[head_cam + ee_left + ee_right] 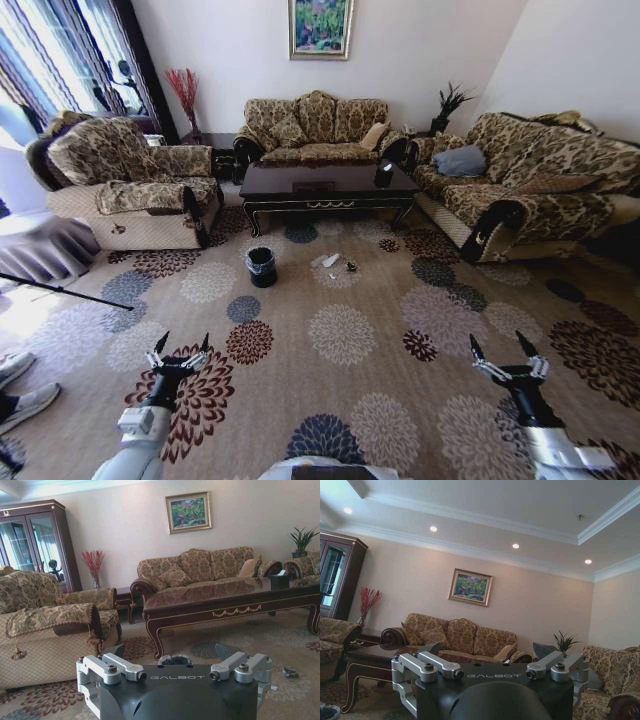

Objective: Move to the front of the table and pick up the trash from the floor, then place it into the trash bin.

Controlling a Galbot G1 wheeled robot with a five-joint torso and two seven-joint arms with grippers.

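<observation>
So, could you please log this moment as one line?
left gripper open, empty | right gripper open, empty | trash on floor before table | trash bin beside

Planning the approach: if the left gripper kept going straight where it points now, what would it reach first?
Probably the trash bin, ahead of the open left gripper, with bare floor between; depth is uncertain.

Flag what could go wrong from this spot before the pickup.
1. The trash is tiny scraps on the busy patterned floor; a piece could easily be missed.
2. The trash bin stands close beside the scraps; the left hand might knock it over.
3. The table edge sits just behind the scraps, so bending forward risks contact. The right hand is open too.
</observation>
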